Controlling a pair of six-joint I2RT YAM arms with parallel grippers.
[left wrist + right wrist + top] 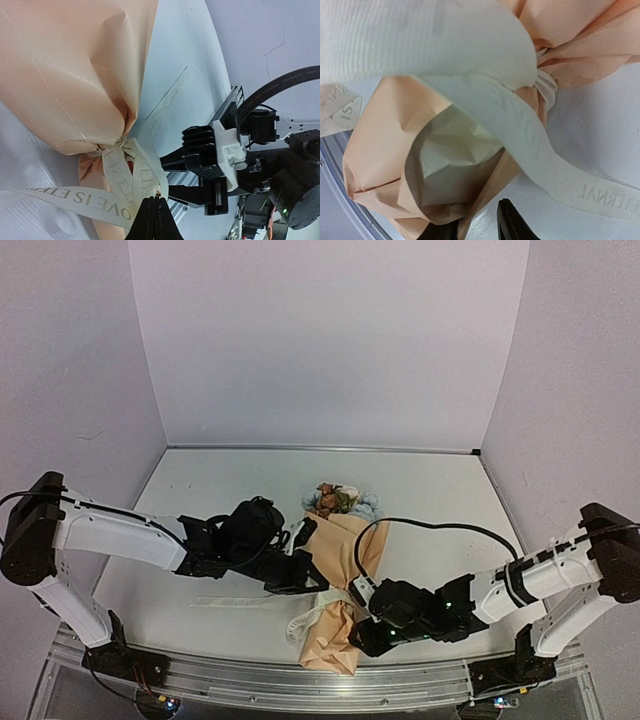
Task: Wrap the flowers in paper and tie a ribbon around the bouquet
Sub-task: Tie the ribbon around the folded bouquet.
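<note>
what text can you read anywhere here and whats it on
"OVE IS ETER": on the ribbon, on the strand below the tied neck of the bouquet, left wrist view, cut off at both ends.
"ETERNAL": on the ribbon's tail, right wrist view, running to the frame edge.
"IS": on a ribbon fold at the left edge, right wrist view.
The knot and the far strand are too folded or blurred to read.

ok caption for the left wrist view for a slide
Closed left gripper pinching the lettered ribbon knotted round the kraft-paper bouquet
</note>
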